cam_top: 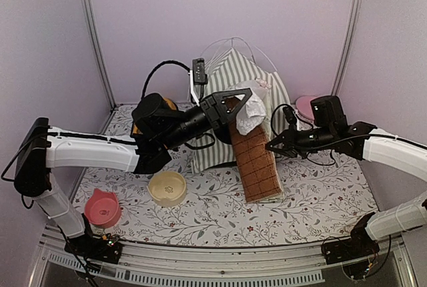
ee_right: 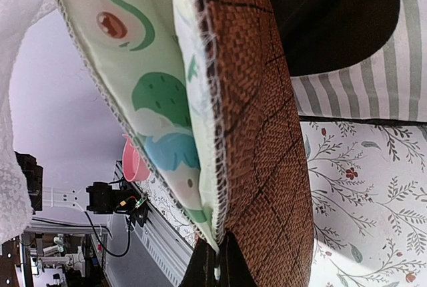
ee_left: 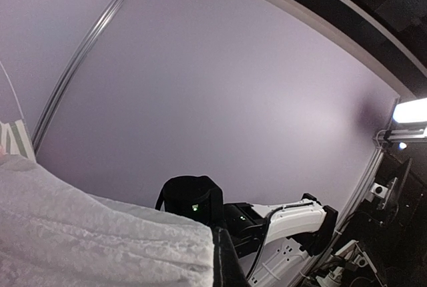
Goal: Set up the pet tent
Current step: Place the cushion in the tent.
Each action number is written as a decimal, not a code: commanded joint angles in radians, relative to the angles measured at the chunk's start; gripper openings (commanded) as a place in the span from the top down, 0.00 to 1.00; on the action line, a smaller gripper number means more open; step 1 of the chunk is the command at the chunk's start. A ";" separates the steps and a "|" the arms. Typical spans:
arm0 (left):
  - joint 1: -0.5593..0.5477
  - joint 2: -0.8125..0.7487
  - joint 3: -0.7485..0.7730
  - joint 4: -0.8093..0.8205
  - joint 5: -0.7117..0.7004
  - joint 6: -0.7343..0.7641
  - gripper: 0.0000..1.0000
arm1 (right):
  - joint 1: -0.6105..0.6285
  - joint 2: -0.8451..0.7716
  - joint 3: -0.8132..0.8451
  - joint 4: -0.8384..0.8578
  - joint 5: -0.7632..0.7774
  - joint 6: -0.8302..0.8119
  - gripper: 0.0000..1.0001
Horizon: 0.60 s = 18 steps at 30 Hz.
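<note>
Evidently both sets of jaws were clamped tight: the left gripper (cam_top: 241, 97) pinched the lace flap (cam_top: 252, 113), and the right gripper (cam_top: 272, 144) held the mat (cam_top: 257, 167) by its edge. The tent (cam_top: 230, 73) sagged at twelve o'clock on the table (cam_top: 320, 200). The flap probably needed lifting clear so the mat could slide in flat.

No text or labels can be read

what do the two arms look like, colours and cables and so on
Both the left arm and the right arm have smooth white link shells with black joints and black wrist sections. A thin black cable loops off the left wrist. The jaws are black and angular.
</note>
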<state>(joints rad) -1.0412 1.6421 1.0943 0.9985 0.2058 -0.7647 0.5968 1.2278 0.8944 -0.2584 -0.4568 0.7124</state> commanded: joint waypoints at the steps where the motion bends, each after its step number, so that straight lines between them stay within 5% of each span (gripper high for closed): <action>1: -0.035 -0.011 -0.013 0.076 0.007 -0.002 1.00 | -0.011 0.005 0.035 -0.023 0.065 -0.003 1.00; 18: -0.042 -0.022 -0.063 0.105 -0.024 -0.032 1.00 | -0.011 0.069 0.114 -0.080 0.072 0.082 1.00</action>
<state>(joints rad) -1.0622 1.6421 1.0451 1.0359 0.1806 -0.7807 0.5968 1.2732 0.9459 -0.3420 -0.4206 0.7574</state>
